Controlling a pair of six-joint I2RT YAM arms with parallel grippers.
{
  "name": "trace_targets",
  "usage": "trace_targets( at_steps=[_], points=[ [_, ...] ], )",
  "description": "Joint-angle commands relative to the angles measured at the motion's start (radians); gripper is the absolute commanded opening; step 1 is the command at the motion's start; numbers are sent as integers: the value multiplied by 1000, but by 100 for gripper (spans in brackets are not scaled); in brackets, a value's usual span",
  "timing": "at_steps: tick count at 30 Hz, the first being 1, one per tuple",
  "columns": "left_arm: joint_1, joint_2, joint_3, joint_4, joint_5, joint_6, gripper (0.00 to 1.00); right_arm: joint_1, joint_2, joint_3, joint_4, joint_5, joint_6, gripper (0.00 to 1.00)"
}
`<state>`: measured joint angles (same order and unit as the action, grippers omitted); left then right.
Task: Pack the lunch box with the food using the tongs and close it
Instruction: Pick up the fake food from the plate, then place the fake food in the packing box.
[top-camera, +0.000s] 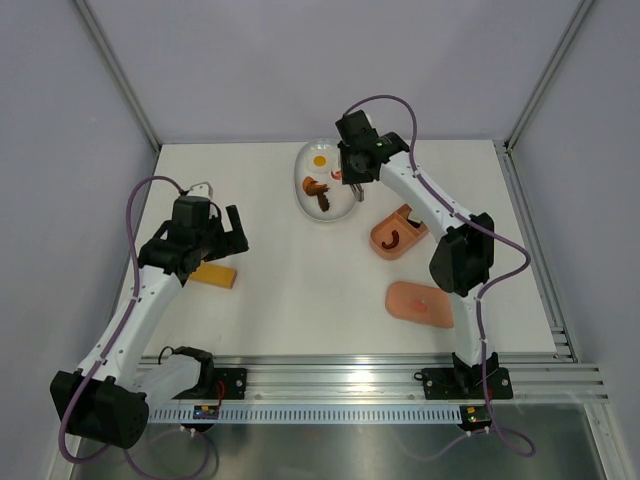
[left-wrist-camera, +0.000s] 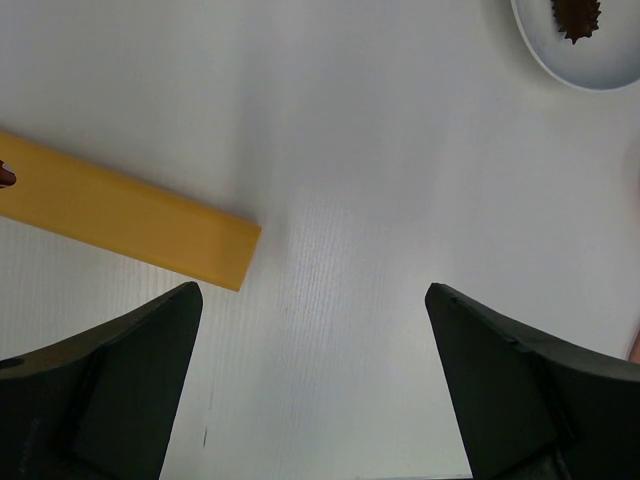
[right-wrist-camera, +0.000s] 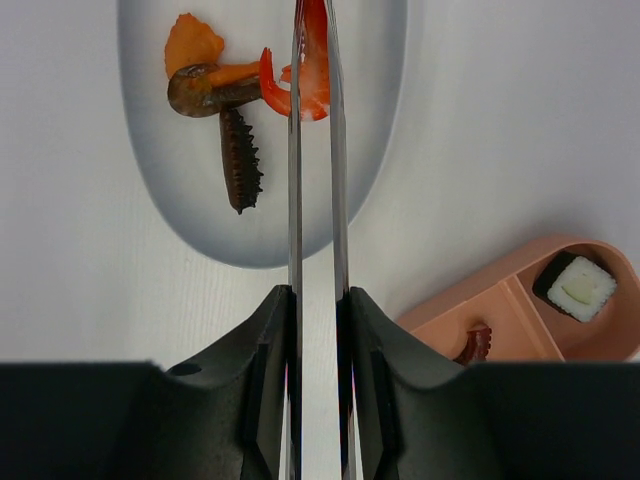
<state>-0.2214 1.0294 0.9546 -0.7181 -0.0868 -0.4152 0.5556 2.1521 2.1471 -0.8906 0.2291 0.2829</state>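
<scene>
1. White counter (top-camera: 300, 300), pale grey walls around it, metal rail along the near edge.
2. Right jaws are clamped on the tongs (right-wrist-camera: 296, 200), squeezing the two slim arms near-parallel with a narrow gap between them.
3. Tongs' long axis runs straight out from the right jaws in the wrist view. The tips point away, out over the white oval dish (right-wrist-camera: 200, 215).
4. Tong tips sit at a red-orange shrimp piece (right-wrist-camera: 312, 85) in the dish. They are at the frame edge, so cannot tell if it is pinched.
5. Also in the dish:
   - a brown spiky piece (right-wrist-camera: 240, 160), lying lengthwise along the dish
   - an orange piece (right-wrist-camera: 190, 45) touching a brown rounded piece (right-wrist-camera: 198, 88)
   - a fried egg (top-camera: 320, 159) at the far end
6. Lunch box (top-camera: 380, 243) sits open on the counter just right of the dish. In the top view its long axis runs diagonally, near-left to far-right.
7. Box is divided: a black-and-white roll (right-wrist-camera: 578, 287) in one compartment, a curled red-brown piece (right-wrist-camera: 476, 345) in the other.
8. Lid (top-camera: 420, 305) lies flat on the counter, nearer than the box and apart from it, beside the right arm. Its long axis is roughly left-right, with a small red mark on top.
9. Left jaws are spread wide, gripping nothing, over bare counter on the left side.
10. Yellow block (left-wrist-camera: 130, 225) lies flat on the counter near the left jaws, not touching them. Its long axis slants across the wrist view.
</scene>
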Motion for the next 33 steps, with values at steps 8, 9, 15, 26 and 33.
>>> trace_targets(
  at_steps=[8, 9, 15, 26, 33],
  points=[
    [-3, 20, 10, 46, 19, 21, 99, 1, -337, -203, 16, 85, -4, 14],
    [-3, 23, 9, 49, 21, 19, 99, 1, -362, -255, 16, 85, -1, 15],
    [-3, 43, 13, 62, 39, 23, 99, 0, -564, -476, 9, 116, 50, 14],
    [-3, 54, -2, 72, 41, 6, 99, -2, -779, -812, 13, 113, 185, 15],
    [-4, 51, -4, 72, 44, -5, 99, -2, -819, -894, 25, 101, 213, 15]
  ],
)
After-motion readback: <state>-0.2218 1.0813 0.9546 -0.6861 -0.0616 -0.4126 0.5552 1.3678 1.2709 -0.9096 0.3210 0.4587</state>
